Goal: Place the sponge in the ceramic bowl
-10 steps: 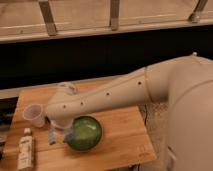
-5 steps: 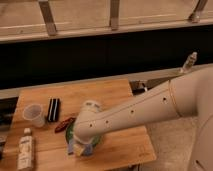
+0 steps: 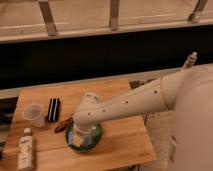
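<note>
— Where do we have the gripper [image 3: 81, 131]?

— Low over the green ceramic bowl [image 3: 98, 135]. It sits at the end of the arm [image 3: 130, 102], which reaches in from the right and bends down at the wrist. We judge it comes from above because a shallow dish is easiest to enter that way.

— Is it gripping, or has it let go?

— It is still gripping; the jaws are shut.

— And the sponge [image 3: 75, 139]?

— We see a pale blue and yellowish patch inside the bowl's rim, right under the gripper. Whether it rests on the glaze or hangs just above it, we cannot say.

— What lies around?

— Almost everything else is on the wooden table [image 3: 125, 142]. A reddish-brown object [image 3: 63, 124] lies just beside the bowl's left rim. Beyond it are the black block [image 3: 53, 109] and the translucent plastic cup [image 3: 33, 114], and the white bottle [image 3: 25, 153] lies near the front-left edge. None crowds the bowl, so we think a straight lift out would meet nothing.
</note>
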`<state>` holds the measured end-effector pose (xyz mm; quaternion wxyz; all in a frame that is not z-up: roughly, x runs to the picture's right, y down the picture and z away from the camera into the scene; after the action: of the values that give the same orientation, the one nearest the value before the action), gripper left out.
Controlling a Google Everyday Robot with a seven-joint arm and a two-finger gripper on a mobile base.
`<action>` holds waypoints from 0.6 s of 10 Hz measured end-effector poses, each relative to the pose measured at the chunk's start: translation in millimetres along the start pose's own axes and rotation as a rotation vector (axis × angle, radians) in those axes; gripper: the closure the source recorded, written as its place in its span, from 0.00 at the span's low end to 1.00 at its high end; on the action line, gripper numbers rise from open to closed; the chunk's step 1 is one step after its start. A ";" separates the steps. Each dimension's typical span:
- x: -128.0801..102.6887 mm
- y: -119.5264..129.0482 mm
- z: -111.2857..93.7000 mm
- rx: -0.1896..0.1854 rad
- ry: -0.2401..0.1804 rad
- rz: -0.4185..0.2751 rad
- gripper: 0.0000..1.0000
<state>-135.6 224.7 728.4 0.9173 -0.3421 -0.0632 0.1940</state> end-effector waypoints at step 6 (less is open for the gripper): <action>-5.7 -20.8 7.9 0.005 0.006 0.005 0.65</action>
<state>-136.3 212.8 748.0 0.9178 -0.3406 -0.0590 0.1951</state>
